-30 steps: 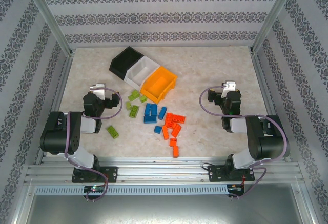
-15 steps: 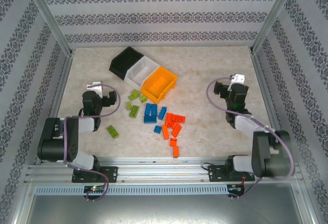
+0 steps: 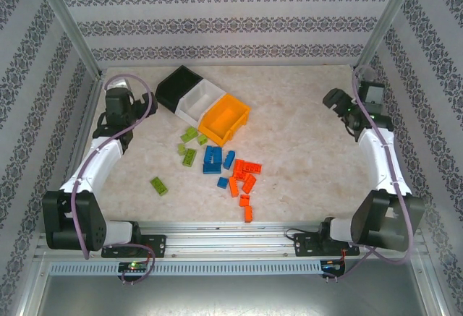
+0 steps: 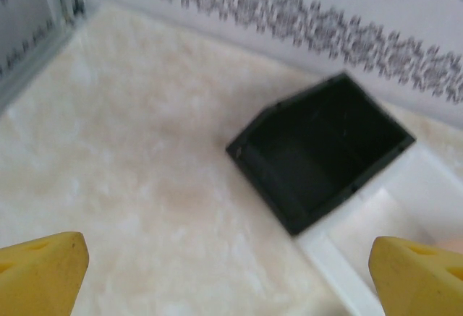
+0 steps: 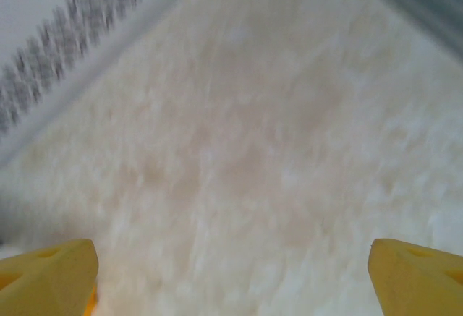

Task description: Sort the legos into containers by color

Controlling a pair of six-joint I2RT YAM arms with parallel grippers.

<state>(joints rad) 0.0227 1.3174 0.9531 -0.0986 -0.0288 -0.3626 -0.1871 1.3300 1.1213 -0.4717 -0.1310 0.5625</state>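
Note:
The containers stand in a diagonal row at the back left of the table: a black bin (image 3: 179, 87), a white bin (image 3: 199, 101) and an orange-yellow bin (image 3: 224, 117). All three look empty. The legos lie loose in front of them: green bricks (image 3: 189, 157), with one stray green brick (image 3: 158, 185), blue bricks (image 3: 212, 158) and orange-red bricks (image 3: 246, 168). My left gripper (image 3: 147, 104) is open just left of the black bin (image 4: 322, 150), with bare table between its fingertips (image 4: 40, 272). My right gripper (image 3: 334, 101) is open over bare table at the far right, nothing between its fingertips (image 5: 419, 276).
Patterned walls and metal frame posts (image 3: 69, 34) close the table on three sides. The right gripper is near the right wall (image 3: 383, 92). The white bin's edge (image 4: 405, 207) shows beside the left gripper's right finger.
Both arms have stretched out away from the bricks toward the back. The left gripper went up beside the black bin, the right one out to the far right side.

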